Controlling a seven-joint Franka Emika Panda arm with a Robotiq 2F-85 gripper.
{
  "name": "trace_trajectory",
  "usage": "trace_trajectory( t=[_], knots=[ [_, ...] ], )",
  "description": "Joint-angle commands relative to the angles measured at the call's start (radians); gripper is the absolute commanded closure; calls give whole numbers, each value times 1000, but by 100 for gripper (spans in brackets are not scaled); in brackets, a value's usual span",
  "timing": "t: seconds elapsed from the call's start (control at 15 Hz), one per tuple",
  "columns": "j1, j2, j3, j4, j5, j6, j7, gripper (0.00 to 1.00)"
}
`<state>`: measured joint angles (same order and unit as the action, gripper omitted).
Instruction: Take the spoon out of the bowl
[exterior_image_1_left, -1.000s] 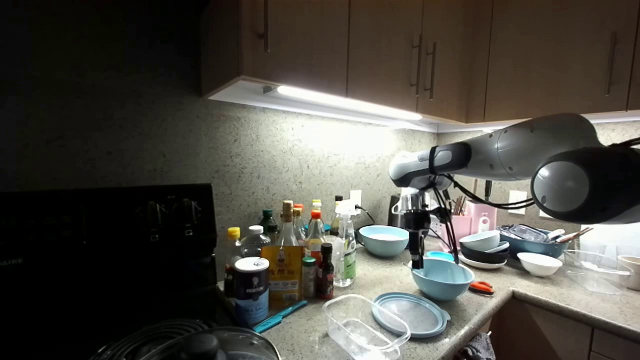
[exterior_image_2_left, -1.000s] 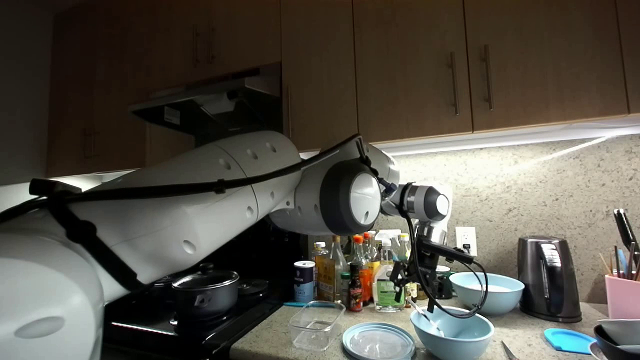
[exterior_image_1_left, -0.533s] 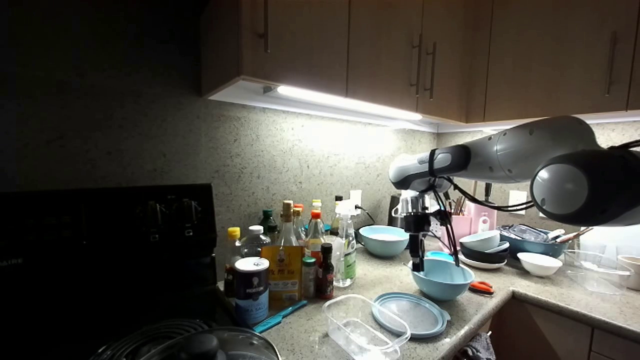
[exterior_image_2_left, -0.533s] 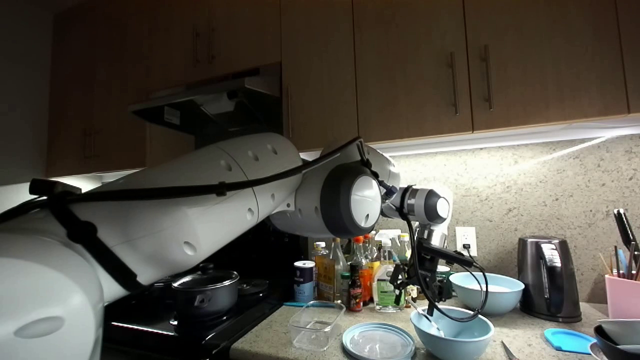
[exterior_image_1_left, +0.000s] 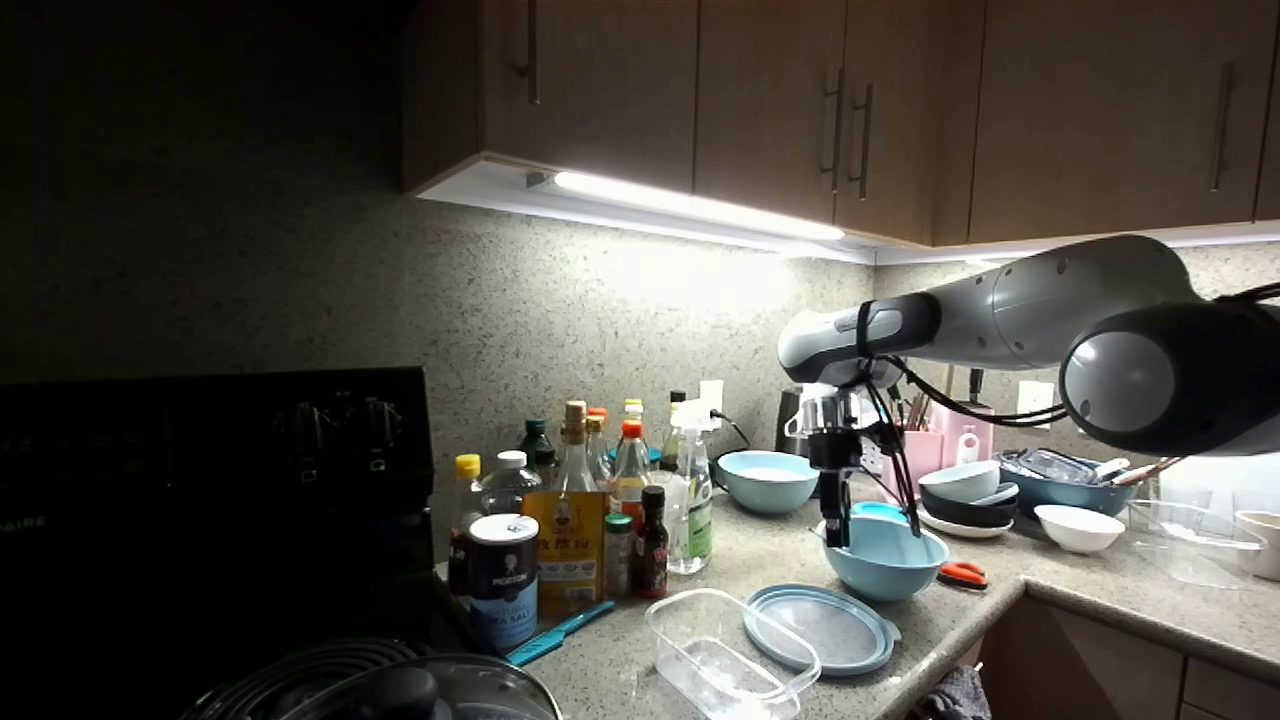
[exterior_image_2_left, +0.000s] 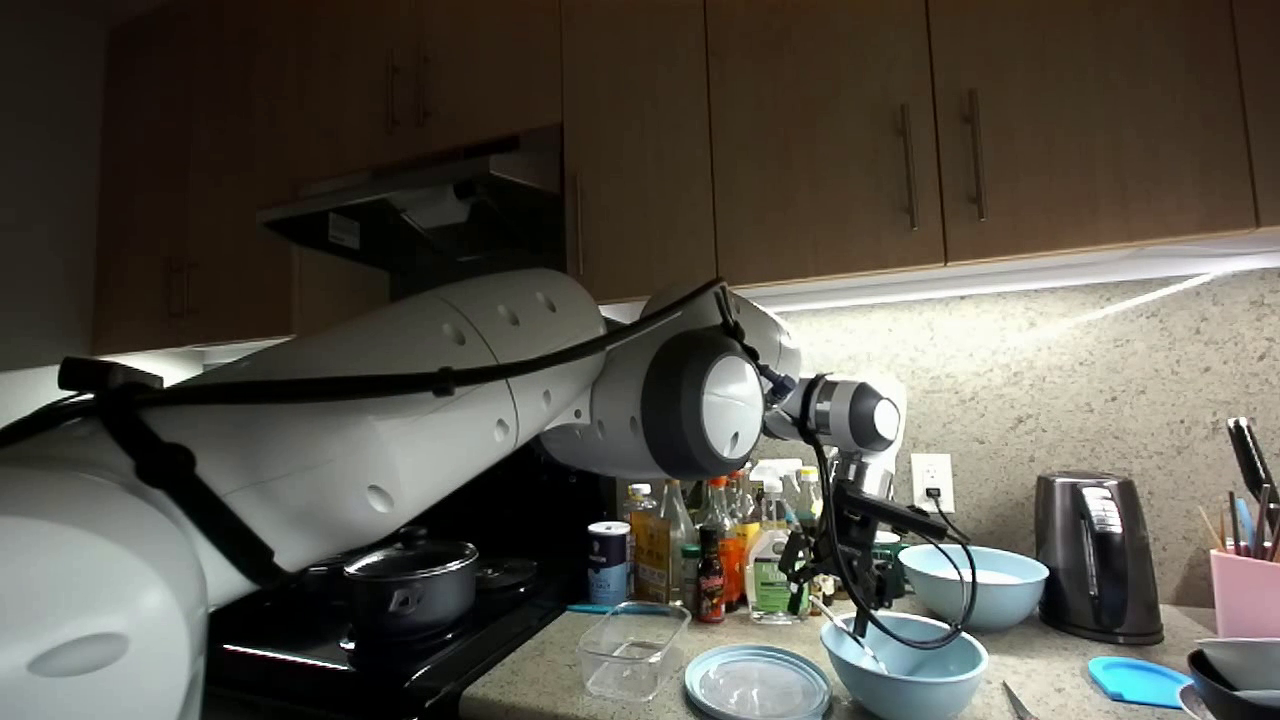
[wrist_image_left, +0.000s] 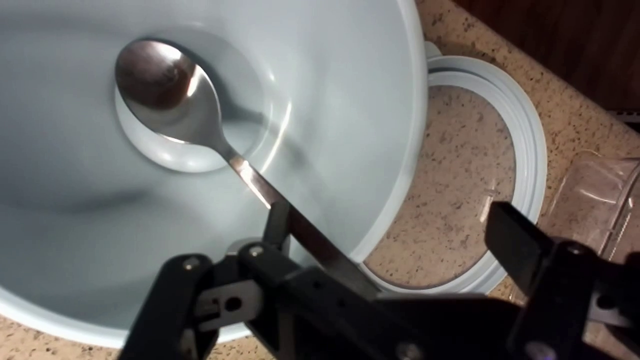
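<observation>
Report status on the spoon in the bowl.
Pincer open, gripping nothing. Spoon in bowl, handle poking out. Lid beside bowl, seemingly not in the way.

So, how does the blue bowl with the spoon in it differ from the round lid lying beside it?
Shape: the light-blue bowl is deep, while the lid is flat and shallow.
See-through: the bowl's wall is opaque; the lid's middle is clear, and the wrist view shows the speckled countertop through it.
Contents: the bowl holds a spoon; no spoon lies on the lid.
Both are round and have light-blue rims.
</observation>
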<state>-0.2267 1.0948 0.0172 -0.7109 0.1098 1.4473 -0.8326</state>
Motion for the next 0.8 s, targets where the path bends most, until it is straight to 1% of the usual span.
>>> trace_trajectory(
  t=[0.0,0.07,0.27,0.73],
  knots=[
    [-3,10,3,34,-9,-35,-43,6],
    [-2,10,2,34,-11,-33,-49,26],
    [-1,9,4,40,-9,-34,-66,47],
    [-6,8,10,57,3,-42,-102,93]
  ],
)
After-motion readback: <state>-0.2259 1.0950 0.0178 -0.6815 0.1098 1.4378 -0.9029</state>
